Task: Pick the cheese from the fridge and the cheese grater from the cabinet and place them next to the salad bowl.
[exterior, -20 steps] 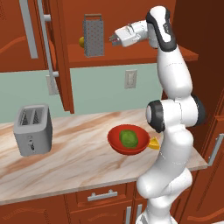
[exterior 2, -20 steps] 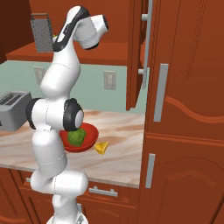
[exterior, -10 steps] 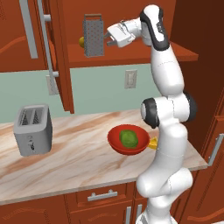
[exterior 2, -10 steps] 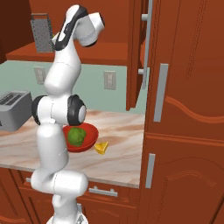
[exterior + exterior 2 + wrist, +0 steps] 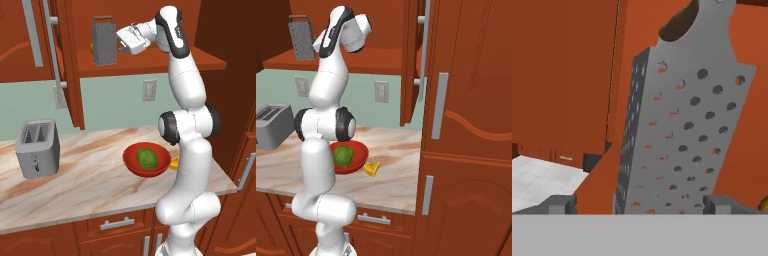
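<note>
1. Jaws spread wide on our gripper, nothing pinched between them; we're up at the open cabinet with the cheese grater standing upright on its shelf just ahead of the jaws.
2. From the hand view, the grater sits between the two finger tips, a perforated face toward us and one corner edge leaning our way.
3. To do this well, we'd say ease forward until the fingers straddle the tapered body, square up to its flat faces, then close low enough that the taper can't slip out.
4. Watch that small yellow fruit beyond the grater; a push too deep could knock it.
5. Well below the jaws, the marble counter carries the salad bowl, the cheese already lying just beside it.
6. Down and off to the open door's side stands a toaster; we judge there's room near the bowl for the grater.
</note>
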Robot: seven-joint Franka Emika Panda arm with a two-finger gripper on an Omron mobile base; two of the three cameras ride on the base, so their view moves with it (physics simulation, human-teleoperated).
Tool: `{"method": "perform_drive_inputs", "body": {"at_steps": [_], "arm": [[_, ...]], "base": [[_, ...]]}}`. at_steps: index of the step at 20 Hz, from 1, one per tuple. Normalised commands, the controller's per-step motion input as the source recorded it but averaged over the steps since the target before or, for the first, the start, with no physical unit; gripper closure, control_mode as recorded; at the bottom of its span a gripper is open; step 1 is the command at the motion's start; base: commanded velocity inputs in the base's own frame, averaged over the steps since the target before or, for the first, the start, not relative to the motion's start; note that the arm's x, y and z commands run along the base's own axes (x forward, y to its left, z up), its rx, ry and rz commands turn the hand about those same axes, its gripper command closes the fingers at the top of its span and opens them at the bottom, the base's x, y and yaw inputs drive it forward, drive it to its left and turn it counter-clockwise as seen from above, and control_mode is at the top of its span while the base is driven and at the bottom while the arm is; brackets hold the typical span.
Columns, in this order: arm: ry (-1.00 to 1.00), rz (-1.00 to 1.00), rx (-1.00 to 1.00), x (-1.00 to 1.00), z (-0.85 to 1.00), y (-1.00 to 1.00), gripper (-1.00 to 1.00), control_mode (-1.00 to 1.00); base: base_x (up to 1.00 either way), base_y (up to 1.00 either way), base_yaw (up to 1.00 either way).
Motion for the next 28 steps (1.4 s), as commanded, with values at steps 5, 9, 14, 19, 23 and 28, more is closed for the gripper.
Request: {"method": "perform_drive_inputs", "body": {"at_steps": [5,9,14,19,23,28], "arm": [[0.10,0.10,0.00,0.00,-0.10,0.20,-1.00,-1.00],[0.10,0.05,0.00,0.00,-0.28,0.26,-1.00,-1.00],[0.03,0.00,0.00,0.00,-0.22,0.19,-1.00,-1.00],[0.03,0.00,0.00,0.00,-0.17,0.00,-1.00,-1.00],[0.00,0.00,0.00,0.00,-0.02,0.02,-1.00,-1.00],[0.08,-0.02,0.01,-0.02,0.00,0.18,-1.00,-1.00]], "base": [[0.00,0.00,0.00],[0.00,0.00,0.00],[0.00,0.00,0.00],[0.00,0.00,0.00],[0.00,0.00,0.00],[0.00,0.00,0.00]]}}
